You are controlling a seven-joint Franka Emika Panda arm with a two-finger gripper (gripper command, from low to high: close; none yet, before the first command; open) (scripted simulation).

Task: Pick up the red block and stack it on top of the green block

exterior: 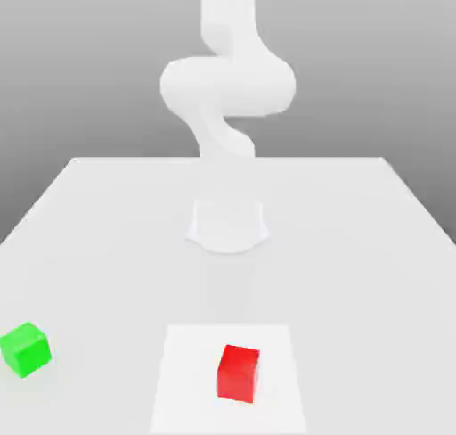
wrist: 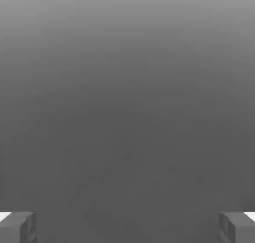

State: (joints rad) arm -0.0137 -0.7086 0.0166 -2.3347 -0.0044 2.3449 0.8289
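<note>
Exterior view: white tabletop [exterior: 107, 228]; white robot arm [exterior: 227, 86] upright at rear; small matte red block [exterior: 239, 373] near front, centre; small matte green block [exterior: 25, 348] well apart, toward exterior view's left. Hand view: gripper [wrist: 127, 227], grey fingertips [wrist: 17, 227] spread wide apart, nothing between.

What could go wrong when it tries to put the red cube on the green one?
The gripper is open with nothing between its fingers, so no grasp has begun. The red block and green block sit well apart, so a weak grip might drop the load on the way. The green block's small top could make an off-centre stack topple.
</note>
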